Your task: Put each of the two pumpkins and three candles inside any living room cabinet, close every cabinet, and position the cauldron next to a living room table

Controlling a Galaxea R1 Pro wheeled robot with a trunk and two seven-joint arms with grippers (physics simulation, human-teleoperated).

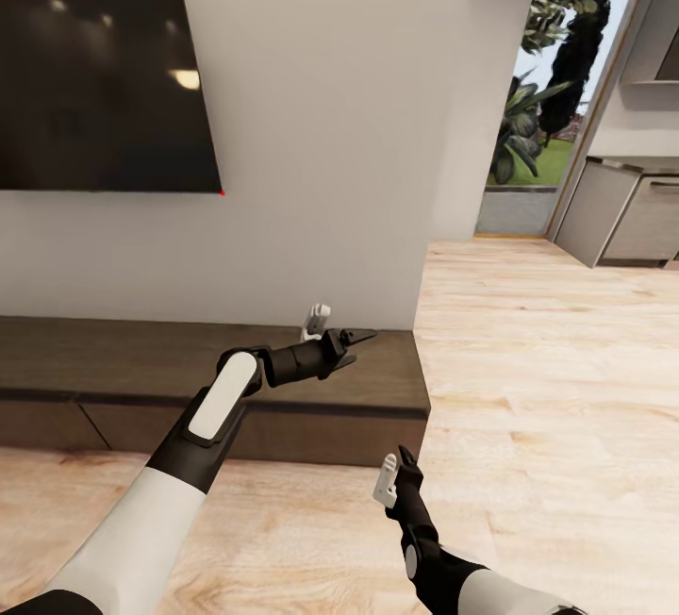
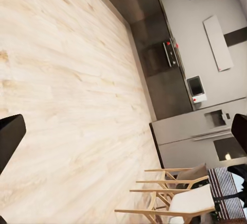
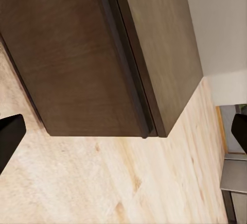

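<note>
meanwhile both the left gripper (image 1: 356, 343) and right gripper (image 1: 396, 478) hang spread and empty near the closed cabinet (image 1: 311, 426).

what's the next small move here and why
Probably lower the right gripper toward the cabinet's drawer front to pull it open: the drawers look shut, both grippers look empty, and the left gripper hovers above the cabinet top. No pumpkins or candles are visible yet.

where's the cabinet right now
The cabinet runs low along the wall under the TV at the head view's left, its drawer fronts shut, left pincer above its right end.
</note>
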